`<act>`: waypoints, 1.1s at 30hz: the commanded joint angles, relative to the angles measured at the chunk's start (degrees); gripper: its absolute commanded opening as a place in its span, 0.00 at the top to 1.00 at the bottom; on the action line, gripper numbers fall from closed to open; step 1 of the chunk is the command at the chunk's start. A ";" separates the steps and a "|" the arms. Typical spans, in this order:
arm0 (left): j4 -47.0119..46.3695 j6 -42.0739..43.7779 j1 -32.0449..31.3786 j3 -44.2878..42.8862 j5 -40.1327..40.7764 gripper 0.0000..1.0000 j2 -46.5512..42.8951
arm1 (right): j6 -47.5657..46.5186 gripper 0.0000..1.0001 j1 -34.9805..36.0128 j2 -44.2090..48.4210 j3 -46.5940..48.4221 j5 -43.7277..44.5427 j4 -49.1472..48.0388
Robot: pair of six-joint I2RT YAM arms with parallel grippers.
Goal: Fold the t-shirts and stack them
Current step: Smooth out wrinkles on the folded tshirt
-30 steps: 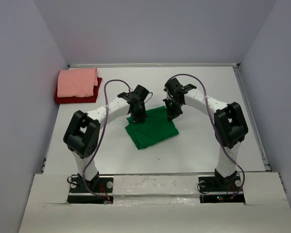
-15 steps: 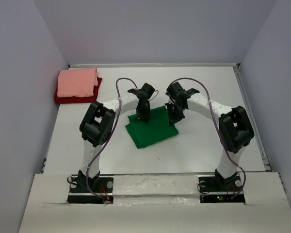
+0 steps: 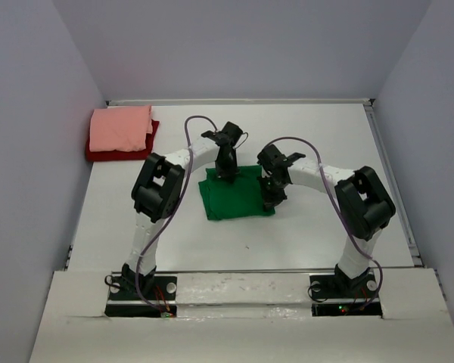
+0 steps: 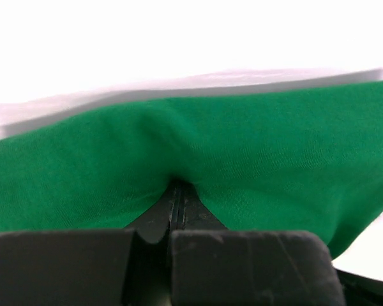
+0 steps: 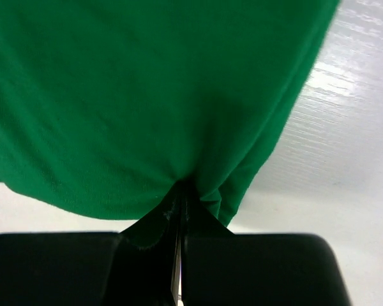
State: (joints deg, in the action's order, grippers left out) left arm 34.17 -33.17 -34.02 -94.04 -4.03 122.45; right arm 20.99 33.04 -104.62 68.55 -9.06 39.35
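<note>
Left claw (image 3: 226, 172) and right claw (image 3: 272, 198) each pinch the green t-shirt (image 3: 234, 200), seemingly mid-fold; next, probably letting go of it mid-table.

No readable text, labels, brands, numbers or signs in any view.

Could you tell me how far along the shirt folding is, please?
Done: the pink shirt lies folded on the red shirt at the far left. In hand: the left hand and right hand pinch the folded green shirt. Left: stacking it on that pile.
</note>
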 commanded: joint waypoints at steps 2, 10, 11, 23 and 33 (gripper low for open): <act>2.03 3.63 0.36 -5.09 -0.89 1.00 3.75 | 2.73 1.00 2.30 -1.11 -1.49 -0.87 -3.58; 1.86 3.64 1.41 -5.19 0.34 1.00 3.41 | 3.44 1.00 3.53 -2.52 0.17 -0.26 -3.85; 1.69 3.38 1.59 -4.75 0.52 1.00 2.19 | 3.44 1.00 3.53 -2.61 0.52 0.18 -3.32; -0.42 1.53 2.12 4.38 2.89 1.00 -8.72 | 4.49 1.00 3.53 -3.40 4.30 3.87 -1.39; -2.80 0.30 2.03 8.08 8.76 0.44 -19.00 | 4.23 1.00 3.53 1.33 7.12 8.79 2.21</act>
State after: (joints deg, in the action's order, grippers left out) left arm 32.38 -32.38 -31.92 -86.26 0.10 111.39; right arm 24.93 36.10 -106.94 72.66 -4.47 39.55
